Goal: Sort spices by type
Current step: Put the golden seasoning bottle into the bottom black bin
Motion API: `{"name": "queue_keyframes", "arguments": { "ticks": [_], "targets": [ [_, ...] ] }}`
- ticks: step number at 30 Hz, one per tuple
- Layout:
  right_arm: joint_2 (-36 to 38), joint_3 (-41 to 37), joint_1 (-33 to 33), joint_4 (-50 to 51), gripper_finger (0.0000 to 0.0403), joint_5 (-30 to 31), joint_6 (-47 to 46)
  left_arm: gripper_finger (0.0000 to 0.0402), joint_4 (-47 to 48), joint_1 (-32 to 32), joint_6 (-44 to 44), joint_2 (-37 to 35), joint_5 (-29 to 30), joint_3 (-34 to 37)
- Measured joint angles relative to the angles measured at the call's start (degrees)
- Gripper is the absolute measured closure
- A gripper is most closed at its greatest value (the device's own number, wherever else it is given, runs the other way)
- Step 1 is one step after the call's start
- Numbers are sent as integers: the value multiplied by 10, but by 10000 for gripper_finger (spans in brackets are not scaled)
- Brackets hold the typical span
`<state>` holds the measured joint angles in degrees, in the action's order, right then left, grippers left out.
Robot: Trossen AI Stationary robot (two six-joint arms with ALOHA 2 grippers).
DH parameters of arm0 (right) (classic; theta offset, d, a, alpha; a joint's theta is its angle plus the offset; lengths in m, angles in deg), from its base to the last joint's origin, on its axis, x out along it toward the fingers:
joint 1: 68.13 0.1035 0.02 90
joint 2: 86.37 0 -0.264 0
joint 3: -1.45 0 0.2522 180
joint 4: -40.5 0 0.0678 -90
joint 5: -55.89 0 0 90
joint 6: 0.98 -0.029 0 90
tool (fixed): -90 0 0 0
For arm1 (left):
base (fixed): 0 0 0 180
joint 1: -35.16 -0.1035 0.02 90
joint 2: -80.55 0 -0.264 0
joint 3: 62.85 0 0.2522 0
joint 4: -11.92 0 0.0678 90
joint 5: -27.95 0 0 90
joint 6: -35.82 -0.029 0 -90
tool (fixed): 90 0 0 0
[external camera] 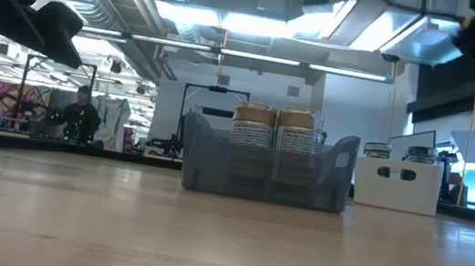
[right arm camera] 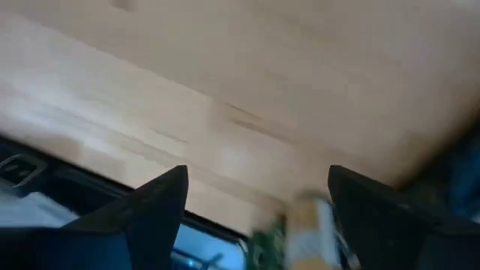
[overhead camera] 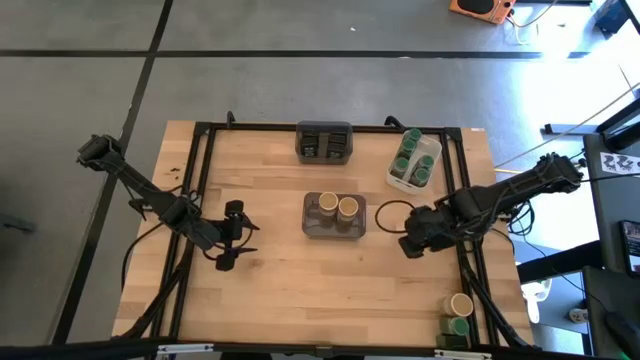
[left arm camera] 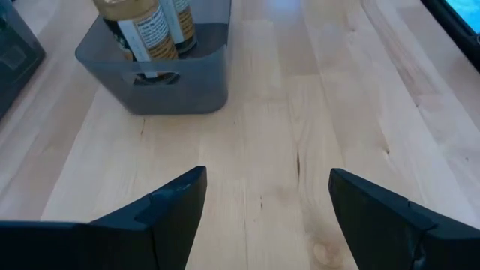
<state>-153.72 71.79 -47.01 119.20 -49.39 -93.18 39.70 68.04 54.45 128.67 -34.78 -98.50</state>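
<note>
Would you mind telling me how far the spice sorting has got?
Mostly done: two tan-lidded jars stand in the middle grey bin, green-lidded jars fill the white tray, dark tins sit in the far bin. Nothing is in hand; left gripper and right gripper are open. Left: three jars at the near right corner.
</note>
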Motion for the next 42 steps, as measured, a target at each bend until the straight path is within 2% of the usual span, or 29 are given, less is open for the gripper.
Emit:
{"name": "queue_keyframes", "arguments": {
  "ticks": [3, 8, 15, 21, 27, 34, 42],
  "targets": [
    [0, 0, 5, 35, 81, -58, -53, 123, -1, 0, -6, 0, 0, 0],
    [0, 0, 53, 50, 81, -163, -199, 123, 3, 0, -10, 0, 0, 0],
    [-15, 0, 172, -3, 81, -165, -344, 123, 5, 0, -12, 0, 0, 0],
    [-45, 0, 245, -14, 81, -164, -369, 123, 35, 0, 9, 0, 0, 0],
    [-49, 0, 259, -15, 81, -128, -367, 123, 34, 0, 9, 0, 0, 0],
    [-50, -8, 266, -23, 81, -124, -366, 123, 35, 0, 9, 0, 0, 0],
    [-68, -52, 290, -104, 81, -134, -384, 123, 36, 0, 9, 0, 0, 0]
  ]
}}
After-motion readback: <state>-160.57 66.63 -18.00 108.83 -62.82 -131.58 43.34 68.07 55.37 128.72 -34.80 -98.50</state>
